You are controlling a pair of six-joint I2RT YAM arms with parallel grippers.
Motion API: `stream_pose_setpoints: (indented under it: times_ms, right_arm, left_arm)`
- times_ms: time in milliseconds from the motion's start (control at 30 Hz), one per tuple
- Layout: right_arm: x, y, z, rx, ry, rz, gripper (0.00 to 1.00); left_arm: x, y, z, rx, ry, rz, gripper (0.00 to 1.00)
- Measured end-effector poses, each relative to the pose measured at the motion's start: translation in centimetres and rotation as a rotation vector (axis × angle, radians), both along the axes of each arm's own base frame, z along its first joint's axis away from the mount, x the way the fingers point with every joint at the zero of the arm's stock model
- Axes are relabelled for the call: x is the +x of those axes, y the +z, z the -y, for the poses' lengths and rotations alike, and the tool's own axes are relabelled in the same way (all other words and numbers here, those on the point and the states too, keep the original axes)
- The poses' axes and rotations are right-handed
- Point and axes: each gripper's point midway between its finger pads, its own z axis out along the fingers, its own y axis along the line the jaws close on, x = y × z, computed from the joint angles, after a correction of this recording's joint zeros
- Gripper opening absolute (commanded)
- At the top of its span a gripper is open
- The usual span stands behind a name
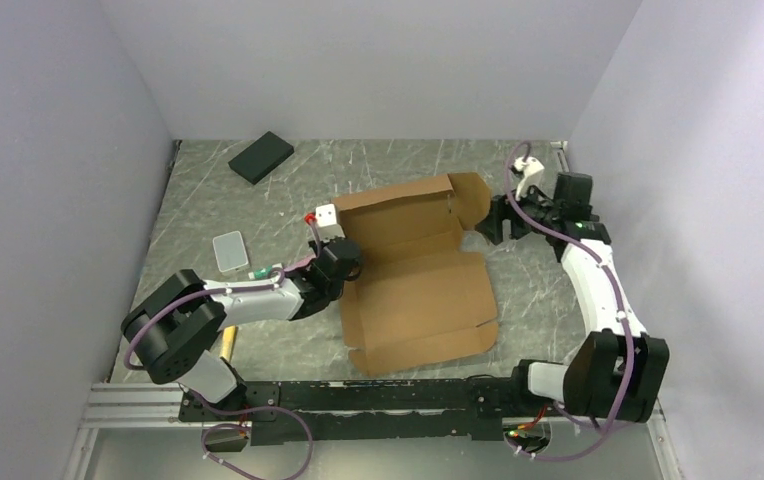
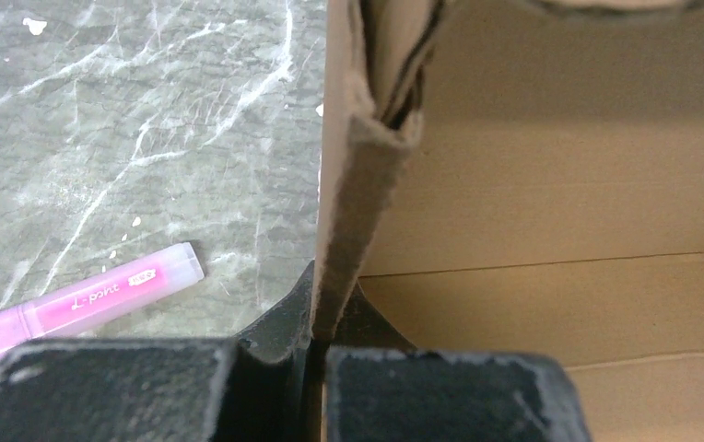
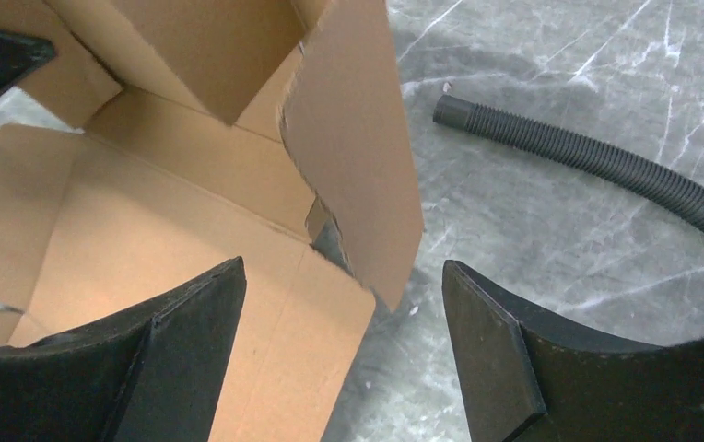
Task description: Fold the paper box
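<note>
The paper box [image 1: 413, 270] lies open in the middle of the table, brown cardboard with its back wall and side flaps partly raised. My left gripper [image 1: 343, 262] is at the box's left edge. In the left wrist view it [image 2: 316, 336] is shut on the upright left side wall [image 2: 357, 184], pinching the folded cardboard edge. My right gripper [image 1: 493, 222] is at the box's far right corner. In the right wrist view it [image 3: 342, 267] stands wide open, with the raised right flap [image 3: 357, 157] ahead of the fingers and untouched.
A black pad [image 1: 261, 157] lies at the back left and a small clear case [image 1: 229, 251] left of the box. A pink highlighter [image 2: 81, 299] rests beside my left gripper. A grey corrugated hose [image 3: 597, 166] lies right of the box. Walls enclose three sides.
</note>
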Motion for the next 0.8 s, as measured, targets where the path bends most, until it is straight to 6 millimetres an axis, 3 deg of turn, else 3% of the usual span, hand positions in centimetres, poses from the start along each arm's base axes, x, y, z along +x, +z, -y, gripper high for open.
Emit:
stream_pose_setpoints:
  times_ms: [67, 100, 133, 167, 267, 433, 600, 800]
  right_arm:
    - [1.0, -0.7, -0.7, -0.043, -0.015, -0.001, 0.67]
    - [1.4, -1.2, -0.9, -0.065, -0.029, -0.007, 0.54]
    - [1.9, -1.7, -0.9, -0.086, -0.048, -0.014, 0.33]
    - [2.4, -2.2, -0.7, -0.107, -0.071, -0.020, 0.21]
    - [3.1, -2.9, -0.2, -0.147, -0.129, -0.030, 0.01]
    - [2.8, -2.5, -0.7, -0.155, -0.144, -0.001, 0.00]
    - [1.2, -2.3, -3.8, -0.104, -0.070, -0.005, 0.01]
    - [1.2, -4.3, -4.8, -0.087, -0.071, -0.076, 0.23]
  left_arm:
    - [0.0, 0.1, 0.0, 0.001, 0.000, -0.002, 0.00]
    - [0.0, 0.1, 0.0, 0.005, 0.000, -0.004, 0.00]
    - [0.0, 0.1, 0.0, 0.007, 0.000, -0.007, 0.00]
    - [0.0, 0.1, 0.1, 0.008, 0.000, -0.008, 0.00]
    - [0.1, 0.3, 0.1, 0.014, 0.001, -0.013, 0.00]
    - [0.8, 1.2, 0.4, 0.029, 0.022, -0.014, 0.00]
    - [2.3, 1.7, 1.6, 0.043, 0.042, -0.012, 0.00]
    - [2.8, 0.2, 1.9, 0.083, 0.052, -0.033, 0.00]
